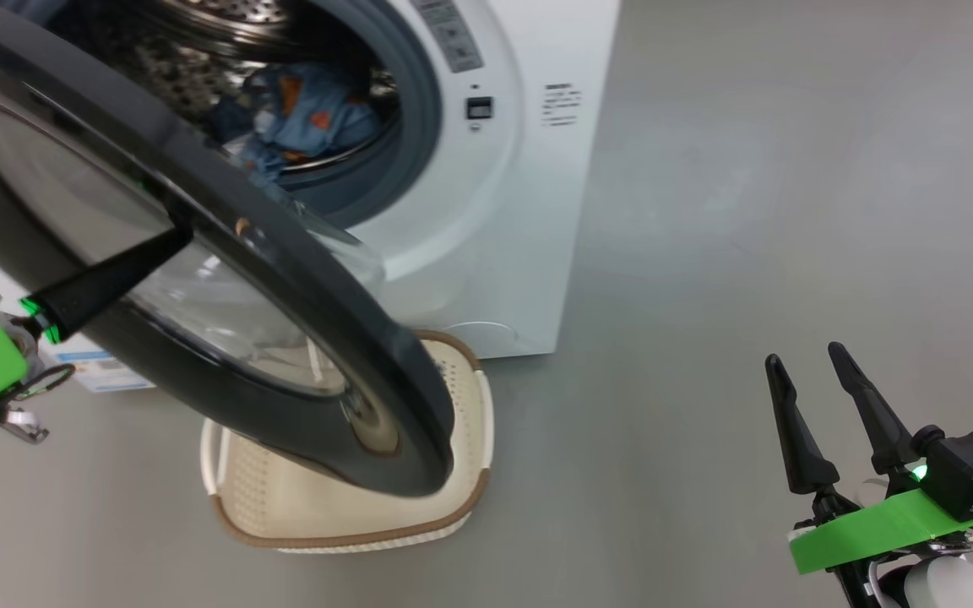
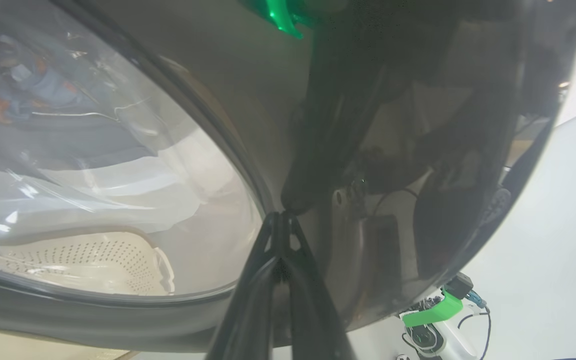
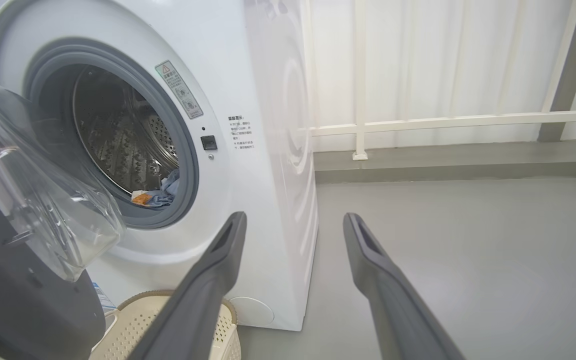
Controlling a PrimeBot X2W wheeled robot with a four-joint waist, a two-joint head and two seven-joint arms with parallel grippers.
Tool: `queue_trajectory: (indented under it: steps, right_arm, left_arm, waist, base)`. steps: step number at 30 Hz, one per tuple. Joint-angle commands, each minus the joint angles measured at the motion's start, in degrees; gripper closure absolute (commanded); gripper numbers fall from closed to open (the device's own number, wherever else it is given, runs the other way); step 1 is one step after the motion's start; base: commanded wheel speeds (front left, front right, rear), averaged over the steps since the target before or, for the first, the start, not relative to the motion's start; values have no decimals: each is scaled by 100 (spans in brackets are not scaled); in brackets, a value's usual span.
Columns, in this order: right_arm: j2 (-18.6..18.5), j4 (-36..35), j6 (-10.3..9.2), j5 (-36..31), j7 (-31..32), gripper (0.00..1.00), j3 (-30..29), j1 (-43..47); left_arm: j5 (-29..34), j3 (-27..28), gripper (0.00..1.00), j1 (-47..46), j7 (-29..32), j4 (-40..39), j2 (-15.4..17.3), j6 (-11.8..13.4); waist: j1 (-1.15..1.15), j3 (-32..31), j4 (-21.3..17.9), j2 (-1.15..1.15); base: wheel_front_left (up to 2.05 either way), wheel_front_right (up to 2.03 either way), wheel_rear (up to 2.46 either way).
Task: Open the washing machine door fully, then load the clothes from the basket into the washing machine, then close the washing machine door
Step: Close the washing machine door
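In the head view, the large round glossy black washing machine door (image 1: 301,279) runs off the top and left edges. It covers the rear half of the cream-white perforated plastic basket (image 1: 267,490) with the brown rim, hiding the floor beneath. The door's edge also cuts across the light-blue printed fabric clothes (image 1: 317,114); how many pieces lie there cannot be told. The small printed label (image 1: 561,103) on the big white boxy washing machine (image 1: 495,236) is too small to read. In the left wrist view, the tips of the dark two-fingered left gripper (image 2: 283,216) merge with a dark reflection, so contact with the door is unclear.
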Motion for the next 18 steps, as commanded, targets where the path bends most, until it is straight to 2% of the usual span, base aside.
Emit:
queue_trajectory:
  steps: [1, 9, 18]
  right_arm:
    - [-23, -159, 25, -42, -28, 0, 60, -161]
    - [31, -159, 25, -46, -28, 0, 16, -188]
    - [28, -122, 25, -52, -28, 0, 51, -152]
  left_arm:
    - [41, 194, 100, -376, -154, -128, 263, -32]
    - [126, -41, 100, -442, -619, 6, 342, -32]
    - [-7, -258, 100, -170, -957, 53, 490, -32]
  waist:
    - [0, 143, -368, 0]
    - [0, 190, -567, 0]
    - [0, 27, -366, 0]
  base:
    - [0, 0, 0]
    - [0, 0, 0]
    - [0, 0, 0]
